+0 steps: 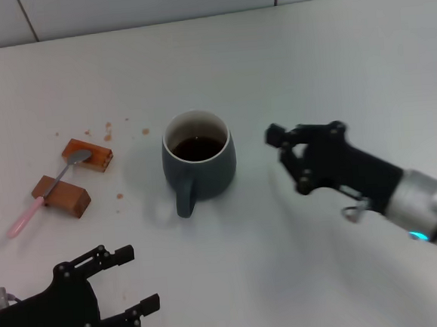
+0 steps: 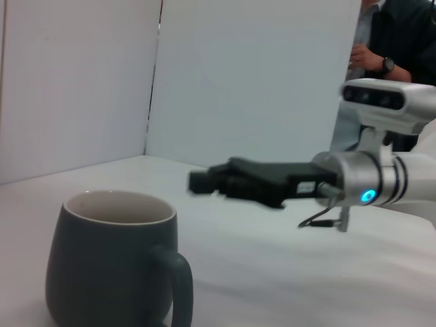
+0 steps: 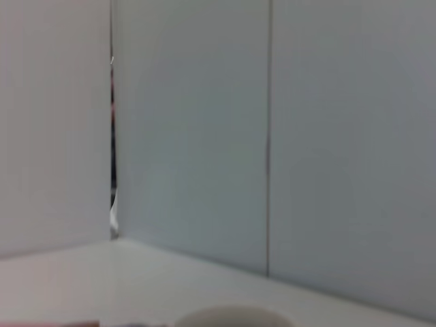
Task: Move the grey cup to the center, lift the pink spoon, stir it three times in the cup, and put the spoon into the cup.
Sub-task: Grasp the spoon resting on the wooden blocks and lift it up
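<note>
- The left gripper [image 1: 133, 280] is seen nearest the camera, at the near left edge of the table [image 1: 332, 64]; its fingers are spread wide and nothing is held between them.
- The grey cup [image 1: 199, 161] is set upright near the middle of the table, dark liquid inside, its handle turned toward the robot; no gripper is touching it.
- The right gripper [image 1: 279, 149] is held just beside the cup on its right, apart from the wall; its fingers are nearly shut; from the left wrist view it is seen hanging above the tabletop [image 2: 286, 184].
- The pink spoon [image 1: 47, 192] is laid well to the left of the cup, propped across two brown blocks [image 1: 76, 178], its bowl resting on the farther block and its pink handle reaching the table; crumbs [image 1: 110, 130] are scattered nearby.
- A slip is judged possible at the pick-up: the thin spoon could be tipped off the blocks by an off-centre pinch; the cup could also be nudged and its liquid spilled should the right gripper be swung inward.
</note>
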Robot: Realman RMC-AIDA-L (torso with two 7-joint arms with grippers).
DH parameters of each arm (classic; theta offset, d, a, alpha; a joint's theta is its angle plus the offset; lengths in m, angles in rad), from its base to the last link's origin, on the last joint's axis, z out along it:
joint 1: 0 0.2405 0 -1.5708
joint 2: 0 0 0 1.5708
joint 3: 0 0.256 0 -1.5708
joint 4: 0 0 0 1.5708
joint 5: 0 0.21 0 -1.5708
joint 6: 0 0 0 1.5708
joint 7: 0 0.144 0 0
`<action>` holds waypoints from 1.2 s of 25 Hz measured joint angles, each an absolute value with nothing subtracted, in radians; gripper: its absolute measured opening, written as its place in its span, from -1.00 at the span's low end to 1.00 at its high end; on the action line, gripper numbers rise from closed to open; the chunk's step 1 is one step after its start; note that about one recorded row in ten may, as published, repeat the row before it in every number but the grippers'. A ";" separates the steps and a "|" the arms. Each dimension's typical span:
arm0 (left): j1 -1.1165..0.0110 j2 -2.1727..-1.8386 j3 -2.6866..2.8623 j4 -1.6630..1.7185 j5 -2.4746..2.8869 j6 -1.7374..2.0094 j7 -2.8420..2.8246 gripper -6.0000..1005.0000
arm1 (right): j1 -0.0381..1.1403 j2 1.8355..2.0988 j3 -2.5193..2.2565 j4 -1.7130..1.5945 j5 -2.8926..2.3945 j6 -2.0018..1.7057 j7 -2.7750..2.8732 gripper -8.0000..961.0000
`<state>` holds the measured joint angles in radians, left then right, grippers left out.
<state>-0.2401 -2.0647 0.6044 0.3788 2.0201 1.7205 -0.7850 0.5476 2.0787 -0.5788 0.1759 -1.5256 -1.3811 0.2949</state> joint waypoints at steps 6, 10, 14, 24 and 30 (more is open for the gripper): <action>-0.237 -2.065 0.604 0.379 2.020 1.722 -0.787 0.60 | 0.392 2.078 -0.632 -0.056 -1.656 -1.674 0.492 -0.81; -0.235 -2.066 0.604 0.378 2.020 1.716 -0.783 0.60 | 0.341 2.078 -0.653 -0.157 -1.748 -1.751 0.570 -0.73; -0.235 -2.066 0.603 0.377 2.020 1.716 -0.782 0.60 | 0.318 2.081 -0.655 -0.174 -1.773 -1.755 0.602 -0.66; -0.239 -2.065 0.601 0.377 2.017 1.723 -0.787 0.59 | 0.287 2.083 -0.655 -0.254 -1.843 -1.746 0.739 0.17; -0.238 -2.065 0.601 0.377 2.016 1.720 -0.785 0.59 | 0.290 2.086 -0.714 -0.322 -1.868 -1.749 0.855 0.49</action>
<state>-0.2383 -2.0648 0.6007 0.3773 2.0161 1.7202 -0.7854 0.2899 2.0861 -0.7139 -0.3224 -1.8680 -1.7486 0.8548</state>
